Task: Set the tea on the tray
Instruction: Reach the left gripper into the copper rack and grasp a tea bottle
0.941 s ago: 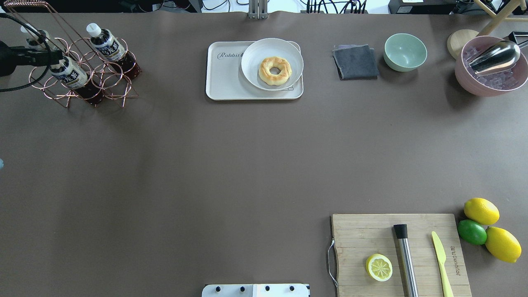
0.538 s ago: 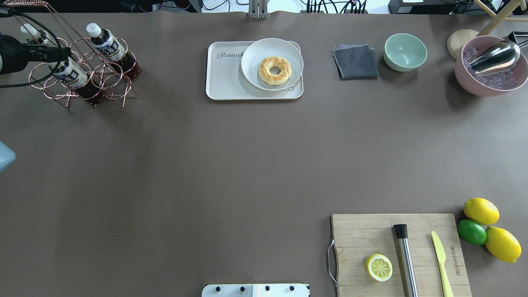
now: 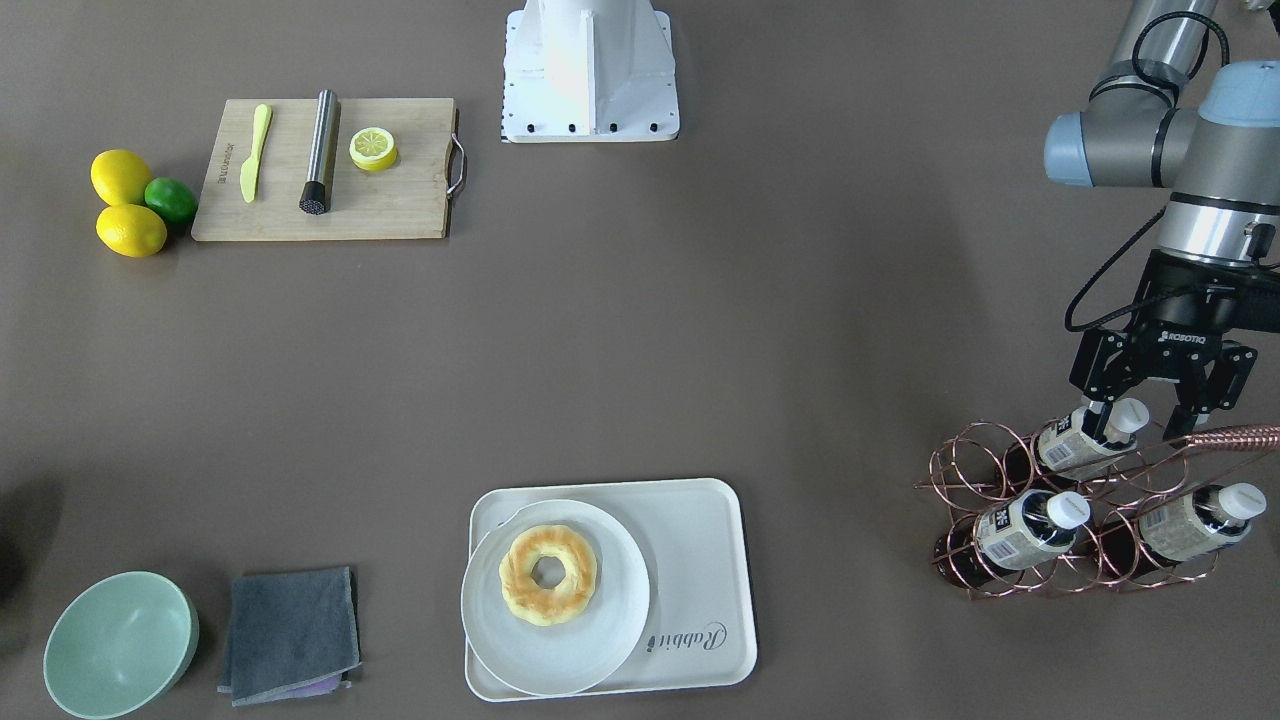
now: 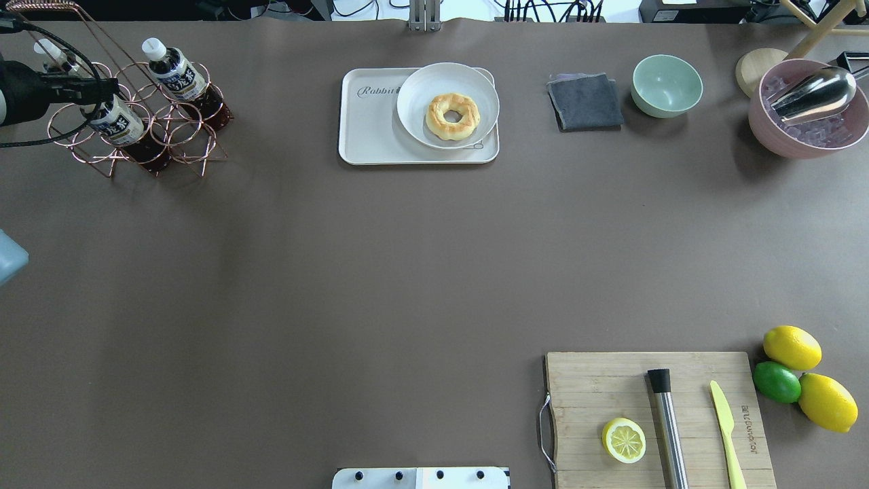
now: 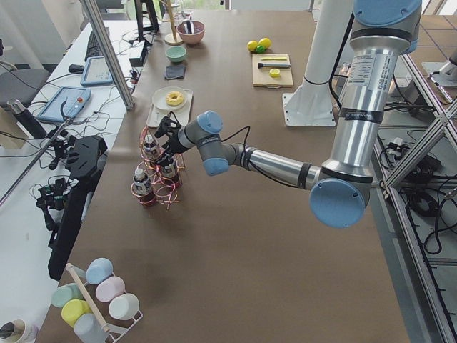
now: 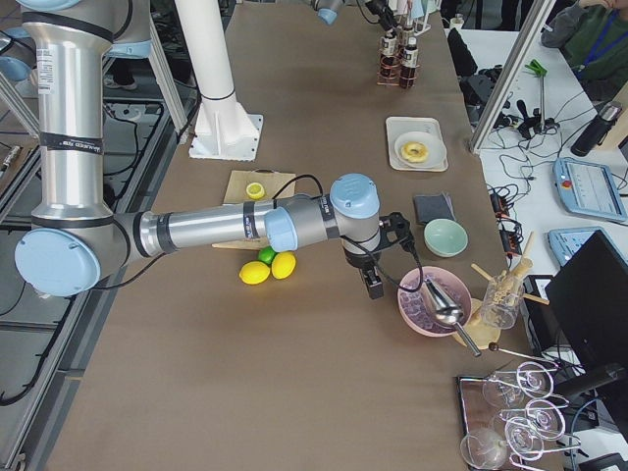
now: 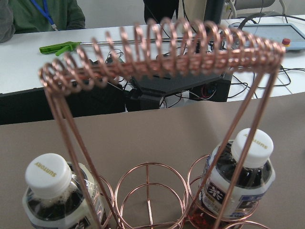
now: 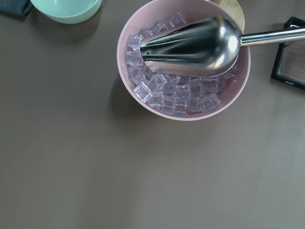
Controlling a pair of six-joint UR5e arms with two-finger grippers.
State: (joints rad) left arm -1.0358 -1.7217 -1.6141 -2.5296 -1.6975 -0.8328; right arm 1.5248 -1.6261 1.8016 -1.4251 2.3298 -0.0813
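Three tea bottles stand upright in a copper wire rack [image 3: 1060, 560]: one nearest the robot [image 3: 1080, 442], one toward the table's middle [image 3: 1020, 525] and one at the outer side [image 3: 1190, 520]. My left gripper [image 3: 1147, 420] is open, its fingers on either side of the nearest bottle's white cap. In the overhead view the gripper [image 4: 102, 87] hides that bottle's [image 4: 119, 122] cap. The cream tray [image 4: 370, 132] with the "Rabbit" logo holds a white plate [image 4: 414, 95] with a doughnut. My right gripper [image 6: 375, 280] hovers by the pink bowl; it is open.
The rack's coiled handle [image 7: 162, 45] stands over the bottles. A grey cloth [image 4: 585, 102], a green bowl [image 4: 667, 85] and a pink bowl of ice with a scoop [image 4: 808, 112] sit at the far right. A cutting board [image 4: 658, 414] with lemon half, muddler and knife lies near the robot.
My left gripper has moved a little to the right and farther over the rack, onto the nearest bottle's cap. Nothing else moved.
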